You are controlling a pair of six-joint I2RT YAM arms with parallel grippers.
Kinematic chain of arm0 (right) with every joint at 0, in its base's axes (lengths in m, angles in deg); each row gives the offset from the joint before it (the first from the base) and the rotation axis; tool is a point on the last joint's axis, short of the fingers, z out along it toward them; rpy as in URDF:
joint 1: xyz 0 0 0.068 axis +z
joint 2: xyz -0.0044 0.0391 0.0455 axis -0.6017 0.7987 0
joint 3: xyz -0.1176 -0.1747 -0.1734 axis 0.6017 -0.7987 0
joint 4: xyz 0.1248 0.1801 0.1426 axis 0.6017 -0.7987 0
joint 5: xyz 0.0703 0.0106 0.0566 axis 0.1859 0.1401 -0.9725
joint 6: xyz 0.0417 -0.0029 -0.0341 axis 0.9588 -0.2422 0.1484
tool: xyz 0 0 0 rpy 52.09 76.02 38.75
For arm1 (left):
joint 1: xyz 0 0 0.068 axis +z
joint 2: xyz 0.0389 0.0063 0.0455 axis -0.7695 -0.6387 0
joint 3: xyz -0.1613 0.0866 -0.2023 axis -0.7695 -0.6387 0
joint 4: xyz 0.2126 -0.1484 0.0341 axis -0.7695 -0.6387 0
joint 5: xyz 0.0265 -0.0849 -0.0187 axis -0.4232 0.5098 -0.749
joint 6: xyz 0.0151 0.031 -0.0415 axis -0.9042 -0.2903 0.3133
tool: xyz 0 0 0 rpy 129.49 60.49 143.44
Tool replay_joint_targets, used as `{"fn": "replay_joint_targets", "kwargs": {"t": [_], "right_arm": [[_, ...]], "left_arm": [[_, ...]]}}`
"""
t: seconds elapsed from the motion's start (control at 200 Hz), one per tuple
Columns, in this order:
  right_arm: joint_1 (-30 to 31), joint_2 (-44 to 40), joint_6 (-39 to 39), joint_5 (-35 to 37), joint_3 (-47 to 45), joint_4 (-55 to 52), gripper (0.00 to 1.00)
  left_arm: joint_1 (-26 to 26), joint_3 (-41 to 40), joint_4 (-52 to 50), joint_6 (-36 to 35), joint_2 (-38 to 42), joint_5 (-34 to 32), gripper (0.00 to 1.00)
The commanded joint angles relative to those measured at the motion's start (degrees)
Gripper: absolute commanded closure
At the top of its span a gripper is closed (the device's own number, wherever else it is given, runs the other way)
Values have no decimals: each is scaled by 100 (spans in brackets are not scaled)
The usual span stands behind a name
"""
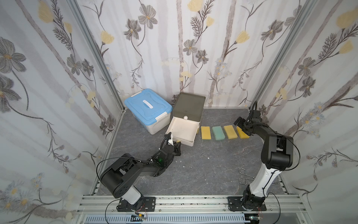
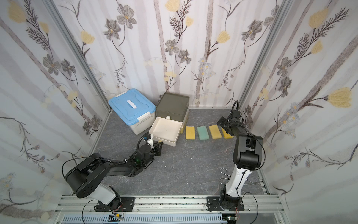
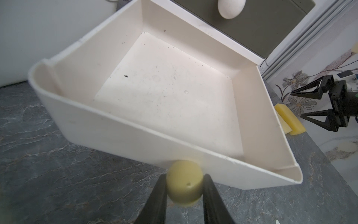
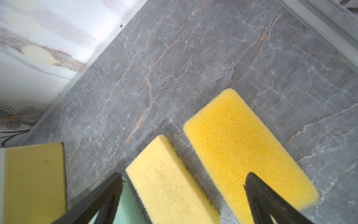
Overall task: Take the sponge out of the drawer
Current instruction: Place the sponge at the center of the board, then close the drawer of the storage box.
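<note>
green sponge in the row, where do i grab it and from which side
From above, pinch the green sponge across its narrow width at mid-length. It lies flat with a yellow sponge close along each long side, so the jaws would likely drop into those gaps.

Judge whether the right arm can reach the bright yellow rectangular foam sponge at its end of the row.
Probably yes: the open right gripper hovers over the bright yellow sponge; nothing covers it.

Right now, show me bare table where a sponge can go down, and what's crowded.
Free: the wide grey table in front of the sponge row; the strip behind that row to the back wall. Crowded: back left, with blue-lidded box and drawer unit; the row's end under the right gripper.
</note>
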Motion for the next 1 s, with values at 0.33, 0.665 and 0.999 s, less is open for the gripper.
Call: {"fn": "replay_joint_targets", "kwargs": {"t": [0.33,0.665,0.999], "right_arm": [[631,-1457,-158,419,-492,241,0],[1836,-2236,-539,717,-484,37,1],[2207,-2232,-635,670,-465,149,1]], "left_arm": [[5,4,-256,65,11,-21,81],[5,336,-520,-144,36,179,82],[23,1157,-761,-725,-224,307,81]]}}
